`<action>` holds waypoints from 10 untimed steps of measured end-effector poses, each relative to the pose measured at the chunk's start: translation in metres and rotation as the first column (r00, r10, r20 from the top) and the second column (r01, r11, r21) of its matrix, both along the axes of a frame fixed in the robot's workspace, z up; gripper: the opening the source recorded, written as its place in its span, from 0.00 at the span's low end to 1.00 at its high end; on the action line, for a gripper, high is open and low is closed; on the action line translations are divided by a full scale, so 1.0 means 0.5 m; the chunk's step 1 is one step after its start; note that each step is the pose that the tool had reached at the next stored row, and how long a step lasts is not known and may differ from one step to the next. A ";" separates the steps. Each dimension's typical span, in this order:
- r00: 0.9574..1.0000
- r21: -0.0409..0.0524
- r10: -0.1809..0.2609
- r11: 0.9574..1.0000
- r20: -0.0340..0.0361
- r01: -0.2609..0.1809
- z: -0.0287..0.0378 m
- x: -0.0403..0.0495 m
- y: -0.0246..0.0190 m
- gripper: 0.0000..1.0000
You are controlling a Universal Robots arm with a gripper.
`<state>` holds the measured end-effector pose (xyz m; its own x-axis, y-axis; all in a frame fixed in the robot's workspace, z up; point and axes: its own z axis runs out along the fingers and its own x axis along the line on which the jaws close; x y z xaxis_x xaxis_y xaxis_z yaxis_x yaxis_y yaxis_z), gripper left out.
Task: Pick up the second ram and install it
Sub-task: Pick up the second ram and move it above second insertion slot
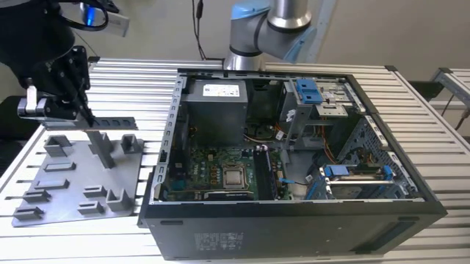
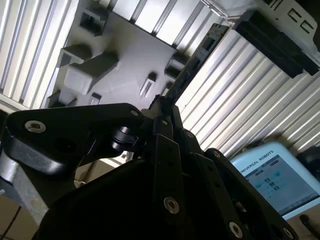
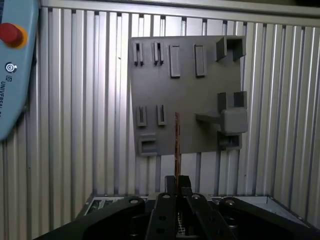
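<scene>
Gripper (image 1: 82, 116) at the exterior view's left: you see its jaws pinched tight near the middle of the second ram (image 1: 111, 122), likely so the ends and contact edge are left clear. The ram hangs above the grey tray (image 1: 74, 181), seemingly off its posts. Long axis level, board on edge, one end pointing right toward the open computer case (image 1: 294, 236).

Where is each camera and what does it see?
Exterior view: off the arm, looking down at the open computer case and tray; the arm and gripper show.
First wrist view: on the wrist, facing the tray past the gripper.
Second wrist view: on the wrist, looking along the gripper.
Both wrist views share the tray and the second ram.
</scene>
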<state>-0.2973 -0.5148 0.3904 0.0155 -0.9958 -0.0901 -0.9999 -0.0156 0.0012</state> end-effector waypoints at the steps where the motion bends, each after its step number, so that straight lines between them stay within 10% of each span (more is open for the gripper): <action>1: 1.000 0.000 0.000 1.000 0.000 0.000 0.000 0.009 0.0000 0.14; 10: 1.000 0.000 0.000 1.000 -0.003 0.000 0.000 0.090 0.0000 0.14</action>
<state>-0.2524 -0.5148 0.3904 0.0151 -0.9958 -0.0901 -0.9999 -0.0156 0.0047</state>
